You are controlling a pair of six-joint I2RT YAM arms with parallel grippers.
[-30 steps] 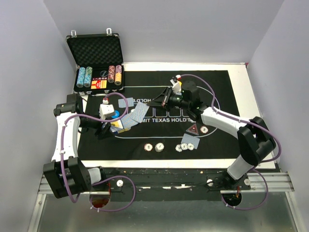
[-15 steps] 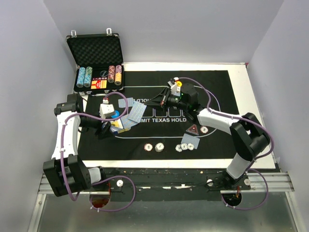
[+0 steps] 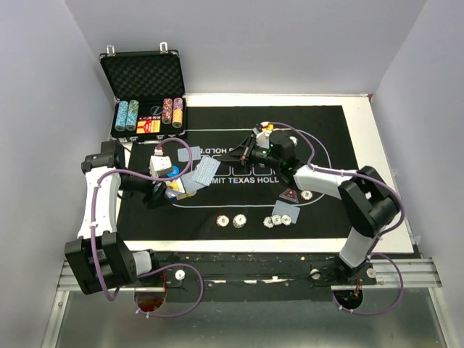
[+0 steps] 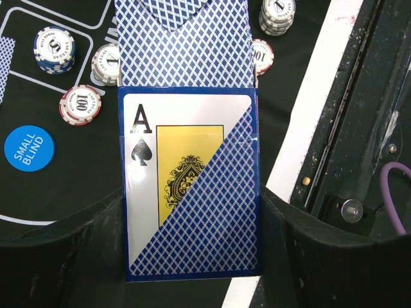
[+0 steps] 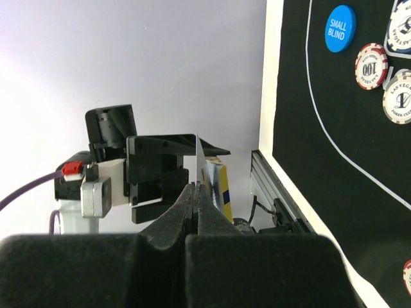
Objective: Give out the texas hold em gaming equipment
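Right gripper is pressing its fingers fully together on a blue-backed card, seen edge-on, over the middle of the mat. Left gripper is clamping the card deck, ace face showing, over the mat's left side. Poker chips are lying by the mat's near edge, with the triangular marker sitting behind them.
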